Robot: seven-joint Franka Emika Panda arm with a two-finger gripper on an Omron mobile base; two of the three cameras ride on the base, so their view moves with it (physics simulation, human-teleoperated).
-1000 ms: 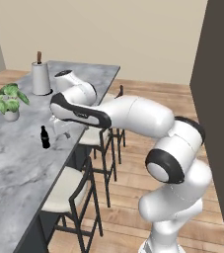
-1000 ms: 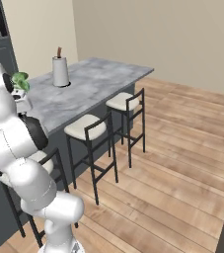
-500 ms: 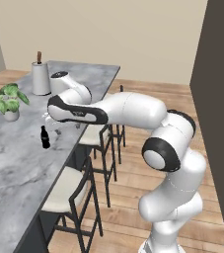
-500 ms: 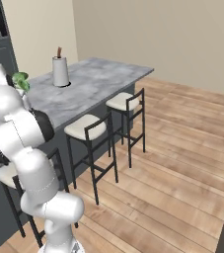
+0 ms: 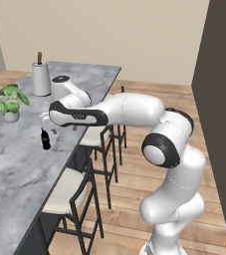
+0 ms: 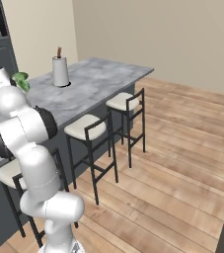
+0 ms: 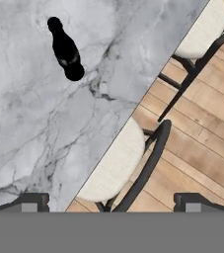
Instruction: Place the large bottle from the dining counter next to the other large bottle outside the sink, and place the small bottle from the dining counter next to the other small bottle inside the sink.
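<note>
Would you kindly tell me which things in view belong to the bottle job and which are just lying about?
Job:
dark bottle standing on the dining counter
open gripper near it

Lying about:
potted plant
paper towel roll
stools

The arm (image 5: 134, 109) is glossy white, built of fat rounded links like swollen tubes. The joints between links are dark, near black: a round dark ring with a grey disc face shows at the elbow (image 5: 159, 149), and a long dark band wraps the forearm (image 5: 77, 114) near the wrist. The lower links bulge in smooth, pear-like shapes down to a white base (image 6: 54, 210). From the right base view the same white shells and black collars (image 6: 47, 123) show. The gripper's (image 7: 111, 201) two fingertips (image 7: 32, 201) are small, dark and square-edged.
</note>
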